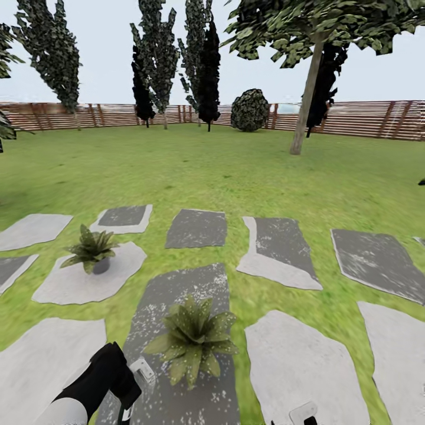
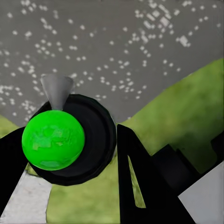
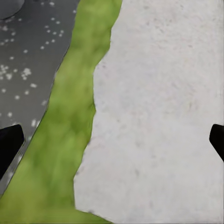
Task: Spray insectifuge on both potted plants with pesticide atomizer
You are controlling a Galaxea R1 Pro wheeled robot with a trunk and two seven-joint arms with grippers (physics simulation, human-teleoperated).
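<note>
Two potted plants stand on stepping stones in the garden. The nearer potted plant [image 1: 192, 339] sits on a dark speckled stone right ahead. The farther one [image 1: 91, 251], in a small grey pot, rests on a pale stone to the left. My left gripper [image 1: 125, 394] is low at the left, shut on the pesticide atomizer [image 1: 143, 372], whose pale head points toward the near plant. In the left wrist view the atomizer [image 2: 74, 140] is a round black body with a bright green ball and a grey nozzle cone between black fingers [image 2: 140, 182]. My right gripper [image 3: 112, 144] hangs open over a pale stone.
Grey and pale stepping stones [image 1: 280, 248] spread across the lawn [image 1: 236, 171]. A brown slatted fence [image 1: 366, 118] closes the far side. Tall dark trees [image 1: 206, 65], a round dark bush [image 1: 249, 110] and a leaning tree trunk [image 1: 306, 100] stand near it.
</note>
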